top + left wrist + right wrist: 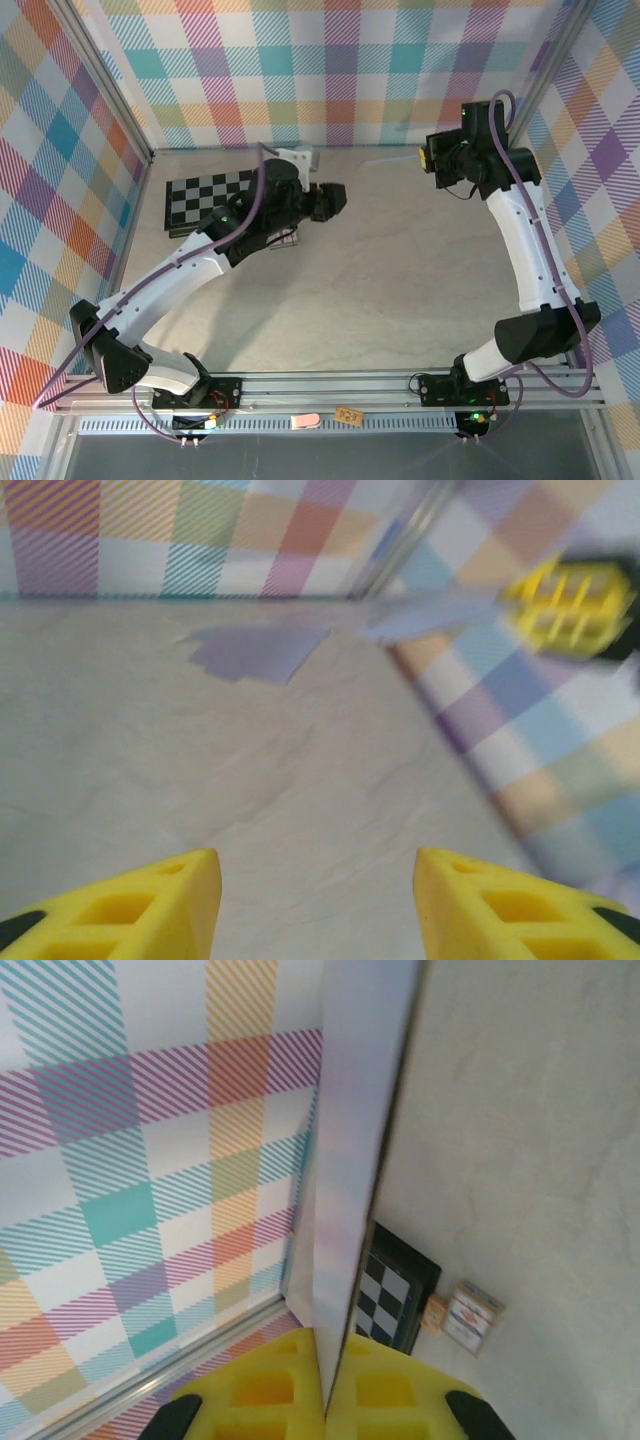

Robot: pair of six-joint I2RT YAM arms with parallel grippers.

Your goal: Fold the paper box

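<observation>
1. Far right of table (pixel 380 300), close to the back wall: R gripper (pixel 428 158) is up off the surface, yellow fingers pointing left.
2. R wrist view: R gripper (pixel 328 1345) has its jaws pressed together on the paper box (pixel 350 1160). The card is seen edge-on as a thin pale lavender/white strip running straight up from btwn the pads, w/ plaid wall (pixel 150 1160) on one side and table on the other.
3. L wrist view: paper box (pixel 430 615) shows as a blurred lavender sheet reaching left from the R gripper's yellow fingers (pixel 570 605). A lavender patch lies further left; too blurred to say if it touches the table.
4. Far centre-left: L gripper (pixel 335 198) sits over the table, facing right toward the R gripper and well apart from it.
5. L gripper (pixel 318 880) has its jaws apart, nothing btwn them, bare table under them.
6. Far left: checkerboard (pixel 210 195) lies flat by the left wall, partly under the L arm.
7. Small patterned card pack (pixel 473 1317) stands just beside the checkerboard's corner, w/ a tiny orange item btwn them; can't tell what that is.
</observation>
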